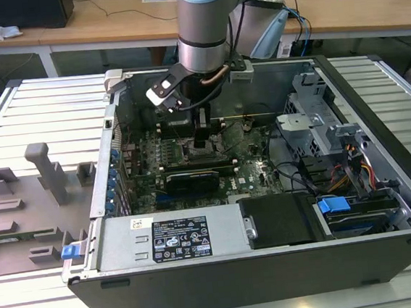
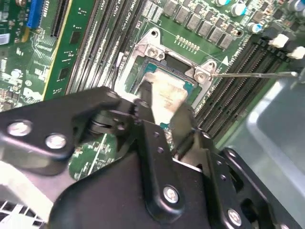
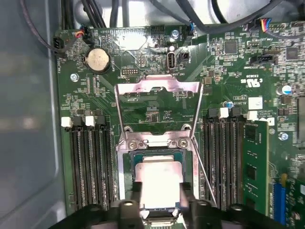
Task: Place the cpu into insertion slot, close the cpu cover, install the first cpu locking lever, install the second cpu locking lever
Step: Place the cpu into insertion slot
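In the first wrist view the cpu [image 3: 159, 179], a pale silver square, lies in or just above the insertion slot [image 3: 125, 183], with teal edge showing around it. My gripper [image 3: 161, 192] has one black finger on each of two opposite sides of the chip, still open but closing. The second wrist view shows the same moment, the gripper [image 2: 164, 109] around the cpu [image 2: 167, 93] over the silver-rimmed slot [image 2: 152, 50]. The cpu cover [image 3: 157, 88] stands flipped open beyond the slot. A thin wire locking lever [image 3: 204, 176] sticks out beside the socket. In the exterior view the gripper [image 1: 207, 135] reaches down into the case.
Long memory slots [image 3: 88, 162] flank the socket, with a green memory card [image 3: 252, 162] on one side. A coin battery [image 3: 97, 59] and cables lie beyond the cover. The case holds a power supply [image 1: 173, 237] and drive cage [image 1: 320, 135]. A grey fixture tray [image 1: 28, 207] lies outside.
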Available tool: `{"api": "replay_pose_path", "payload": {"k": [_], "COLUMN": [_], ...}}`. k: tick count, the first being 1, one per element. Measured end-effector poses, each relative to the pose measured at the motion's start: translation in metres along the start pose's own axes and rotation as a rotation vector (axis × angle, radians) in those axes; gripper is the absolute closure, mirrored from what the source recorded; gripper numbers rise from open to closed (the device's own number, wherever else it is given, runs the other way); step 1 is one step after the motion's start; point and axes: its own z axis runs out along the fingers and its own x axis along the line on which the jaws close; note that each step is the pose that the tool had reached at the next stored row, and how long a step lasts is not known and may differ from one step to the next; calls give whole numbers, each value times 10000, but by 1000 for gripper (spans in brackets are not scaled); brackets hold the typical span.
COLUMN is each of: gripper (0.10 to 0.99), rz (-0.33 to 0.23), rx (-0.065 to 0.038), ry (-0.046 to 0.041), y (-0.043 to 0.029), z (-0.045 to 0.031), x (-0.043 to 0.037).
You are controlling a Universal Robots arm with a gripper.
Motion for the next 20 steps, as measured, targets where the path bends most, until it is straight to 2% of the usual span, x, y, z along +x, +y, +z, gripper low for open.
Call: {"api": "replay_pose_path", "payload": {"k": [1, 2, 3, 5, 6, 7, 10, 14, 17, 20], "gripper": [729, 792, 792, 914, 914, 973, 980, 980, 980, 980], "rz": [0, 0, 0, 1, 2, 0, 0, 0, 0, 0], "rx": [0, -1, 0, 0, 0, 0, 0, 0, 1, 0], "ry": [0, 0, 0, -1, 0, 0, -1, -1, -1, 0], "y": [-2, -2, -3, -5, -6, -7, -10, -16, -19, -19], "z": [-36, -67, -87, -123, -139, -162, -242, -419, -479, -482], "x": [1, 4, 5, 9, 13, 25, 41, 40, 40, 40]}}
